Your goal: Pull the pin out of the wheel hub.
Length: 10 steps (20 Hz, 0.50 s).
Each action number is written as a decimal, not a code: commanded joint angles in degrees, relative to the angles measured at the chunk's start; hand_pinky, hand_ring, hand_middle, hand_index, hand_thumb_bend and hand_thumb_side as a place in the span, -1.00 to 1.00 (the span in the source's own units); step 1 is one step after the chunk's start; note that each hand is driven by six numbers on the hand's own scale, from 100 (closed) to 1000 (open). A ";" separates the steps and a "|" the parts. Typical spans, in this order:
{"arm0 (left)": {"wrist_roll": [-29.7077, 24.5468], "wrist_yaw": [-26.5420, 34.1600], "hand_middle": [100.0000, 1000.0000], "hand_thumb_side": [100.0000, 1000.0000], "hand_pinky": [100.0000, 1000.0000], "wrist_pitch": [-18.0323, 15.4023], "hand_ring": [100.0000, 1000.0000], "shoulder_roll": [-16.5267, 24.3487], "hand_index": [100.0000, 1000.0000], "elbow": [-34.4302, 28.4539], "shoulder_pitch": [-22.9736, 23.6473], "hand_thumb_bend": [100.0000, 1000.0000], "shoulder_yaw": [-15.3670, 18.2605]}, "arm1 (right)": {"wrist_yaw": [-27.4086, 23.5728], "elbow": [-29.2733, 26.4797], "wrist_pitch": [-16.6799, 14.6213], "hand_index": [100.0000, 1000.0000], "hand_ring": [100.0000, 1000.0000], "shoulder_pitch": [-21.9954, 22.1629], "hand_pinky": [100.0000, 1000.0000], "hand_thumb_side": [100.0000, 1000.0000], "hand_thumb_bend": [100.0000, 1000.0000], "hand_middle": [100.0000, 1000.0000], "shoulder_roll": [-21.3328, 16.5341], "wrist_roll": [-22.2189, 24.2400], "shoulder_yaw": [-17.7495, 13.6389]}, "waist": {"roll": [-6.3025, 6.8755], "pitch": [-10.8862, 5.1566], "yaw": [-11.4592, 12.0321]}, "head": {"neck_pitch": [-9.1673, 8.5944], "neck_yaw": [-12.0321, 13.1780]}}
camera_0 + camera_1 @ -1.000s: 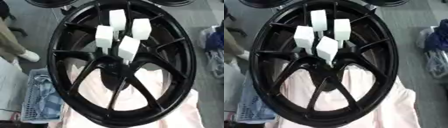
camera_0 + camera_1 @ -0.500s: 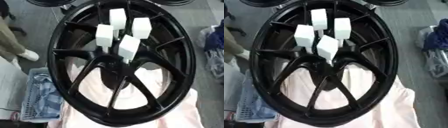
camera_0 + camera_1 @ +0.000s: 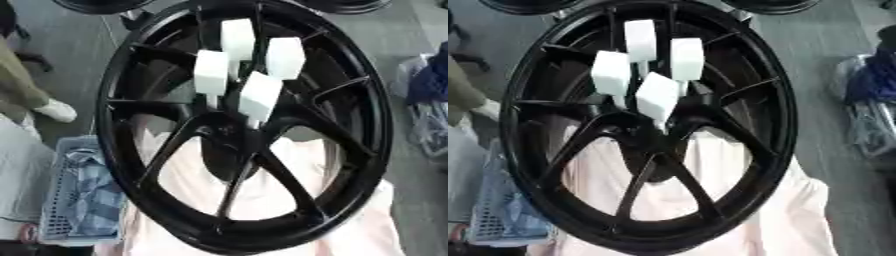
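black wheel (image 3: 131,165) fills the view, lying on pale pink cloth (image 3: 289,200). four white block-headed pins (image 3: 260,96) stand clustered at the hub (image 3: 229,131), shafts seemingly running down into it. neither robot hand is visible, so state and nearer side unknown.

Black spoked wheel hub (image 3: 249,130) with four white block-topped pins (image 3: 260,96) standing at its centre.

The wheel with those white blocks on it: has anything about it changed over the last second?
Nothing visibly changed. The black wheel lies on the pale cloth as before, and the four white blocks stand at its hub in the same places. No robot hand shows in either view.
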 commanded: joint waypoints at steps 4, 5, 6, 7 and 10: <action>-0.63 -0.06 0.07 0.35 0.63 -0.05 0.24 1.89 0.39 -0.99 -0.87 -1.00 -0.40 | 0.94 -0.66 -3.55 0.73 0.72 -2.80 0.60 -0.41 -0.50 0.69 -3.59 4.73 2.34 | -0.31 -0.47 0.60 | -1.08 -0.63; -0.74 0.00 0.07 0.35 0.63 -0.04 0.25 1.90 0.39 -0.99 -0.96 -1.00 -0.51 | 0.93 -0.66 -4.23 0.73 0.72 -3.28 0.60 -0.40 -0.49 0.69 -3.64 5.37 2.89 | -0.35 -0.43 0.77 | -1.12 -0.79; -0.85 0.06 0.07 0.35 0.63 -0.01 0.25 1.91 0.39 -0.99 -1.04 -1.00 -0.60 | 0.90 -0.66 -4.72 0.73 0.72 -3.78 0.60 -0.39 -0.49 0.69 -3.65 5.92 3.41 | -0.37 -0.42 0.90 | -1.15 -0.93; -0.98 0.11 0.07 0.35 0.63 0.00 0.25 1.93 0.39 -0.99 -1.15 -1.00 -0.71 | 0.86 -0.66 -5.09 0.73 0.72 -4.33 0.60 -0.39 -0.49 0.69 -3.64 6.45 4.00 | -0.40 -0.43 1.06 | -1.15 -1.10; -1.27 0.30 0.07 0.35 0.63 0.02 0.25 1.98 0.39 -0.99 -1.43 -1.00 -0.95 | 0.67 -0.66 -5.92 0.72 0.72 -6.03 0.59 -0.39 -0.49 0.68 -3.43 7.66 5.67 | -0.49 -0.47 1.40 | -1.13 -1.55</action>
